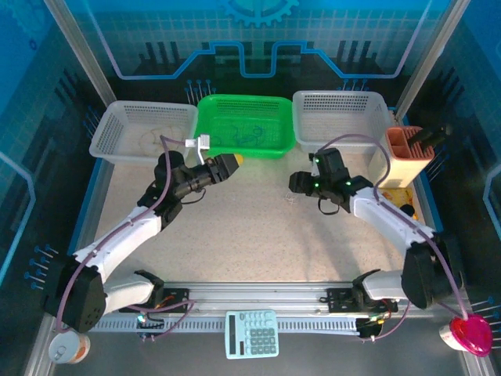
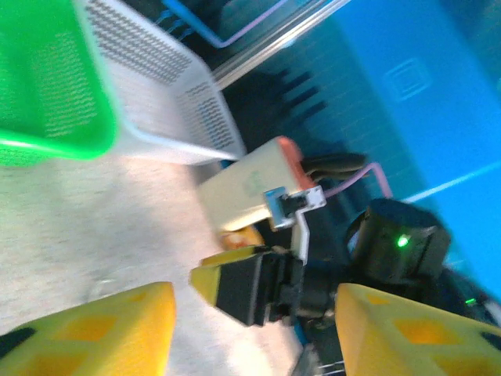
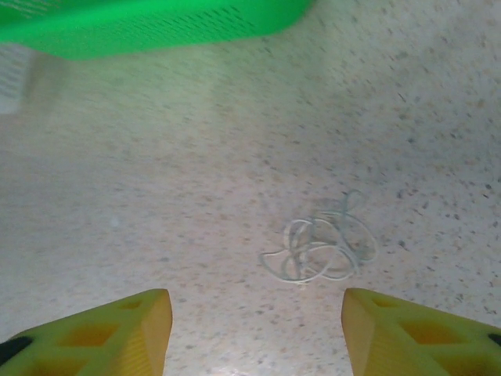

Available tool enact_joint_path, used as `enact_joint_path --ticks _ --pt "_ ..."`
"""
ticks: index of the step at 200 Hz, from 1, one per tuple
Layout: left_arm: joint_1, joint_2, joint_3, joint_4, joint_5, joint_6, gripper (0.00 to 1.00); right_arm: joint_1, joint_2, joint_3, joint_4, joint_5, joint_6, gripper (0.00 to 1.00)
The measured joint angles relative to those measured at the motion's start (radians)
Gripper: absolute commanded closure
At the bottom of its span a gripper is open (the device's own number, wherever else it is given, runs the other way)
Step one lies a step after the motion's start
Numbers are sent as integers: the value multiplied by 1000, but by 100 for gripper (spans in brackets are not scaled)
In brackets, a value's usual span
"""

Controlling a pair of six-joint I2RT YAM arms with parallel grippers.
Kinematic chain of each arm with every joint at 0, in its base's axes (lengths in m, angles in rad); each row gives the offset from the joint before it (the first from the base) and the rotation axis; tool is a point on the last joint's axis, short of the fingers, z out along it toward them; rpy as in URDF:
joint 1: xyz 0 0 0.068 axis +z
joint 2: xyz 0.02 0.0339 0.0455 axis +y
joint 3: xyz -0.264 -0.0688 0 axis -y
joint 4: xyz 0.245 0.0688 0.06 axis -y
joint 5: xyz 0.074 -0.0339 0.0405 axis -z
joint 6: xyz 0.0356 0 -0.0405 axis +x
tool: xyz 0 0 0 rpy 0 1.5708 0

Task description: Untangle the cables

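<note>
Pale cables (image 3: 319, 252) curled on table (image 3: 180, 180), seemingly untouched; tool (image 3: 255, 309) fingers apart; green basket (image 3: 149, 23) beyond.

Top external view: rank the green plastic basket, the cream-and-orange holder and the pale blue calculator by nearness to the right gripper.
1. The green plastic basket, far side, just left of the right gripper.
2. The cream-and-orange holder, far right.
3. The pale blue calculator, near edge, centre.

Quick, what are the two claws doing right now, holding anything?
Left gripper: jaws open, holding nothing.
Right gripper: jaws open, holding nothing; a pale cable lies loose beneath.
</note>
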Motion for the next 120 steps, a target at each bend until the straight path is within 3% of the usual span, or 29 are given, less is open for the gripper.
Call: enact_joint_path --ticks 40,71,109,120 --pt "0 0 -18 -78 -40 58 20 0 161 19 0 49 20 42" --pt "0 0 -23 -95 -44 75 14 0 236 50 19 61 48 51" --pt "0 0 -24 -98 -44 76 9 0 305 63 50 63 81 73" --pt "0 0 -24 -100 -44 76 7 0 320 63 56 62 96 89"
